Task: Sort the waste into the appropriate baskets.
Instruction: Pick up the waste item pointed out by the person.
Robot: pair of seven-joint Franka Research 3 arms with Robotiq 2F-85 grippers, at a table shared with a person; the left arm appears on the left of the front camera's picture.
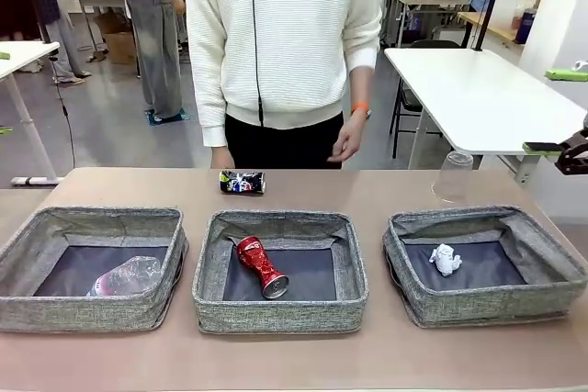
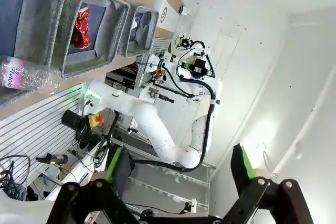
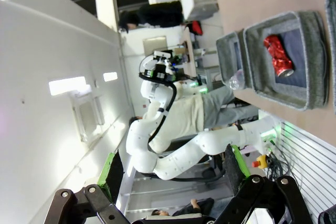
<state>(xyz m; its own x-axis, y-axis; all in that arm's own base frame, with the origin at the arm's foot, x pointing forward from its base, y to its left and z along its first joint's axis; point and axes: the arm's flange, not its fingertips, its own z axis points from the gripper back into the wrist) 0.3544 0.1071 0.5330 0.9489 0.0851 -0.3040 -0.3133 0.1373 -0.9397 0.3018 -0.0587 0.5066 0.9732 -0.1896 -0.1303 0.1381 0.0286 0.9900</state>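
I'm holding the left gripper (image 2: 176, 156) and right gripper (image 3: 170, 158) wide open and empty at the frame bottoms. The bottle (image 1: 127, 275) is lying in the lower-left basket (image 1: 28, 305), the red can (image 1: 260, 266) in the centre basket (image 1: 276, 316), and the paper wad (image 1: 446, 260) in the right basket (image 1: 501, 305). The dark can (image 1: 242, 182) and the cup (image 1: 453, 176) are sitting on the table (image 1: 367, 192) above.

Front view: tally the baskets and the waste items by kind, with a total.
Baskets: 3 (left basket, middle basket, right basket)
Cans: 2 (red can, dark can)
Bottles: 1 (plastic bottle)
Cups: 1 (clear cup)
Paper wads: 1 (paper wad)
Total: 8
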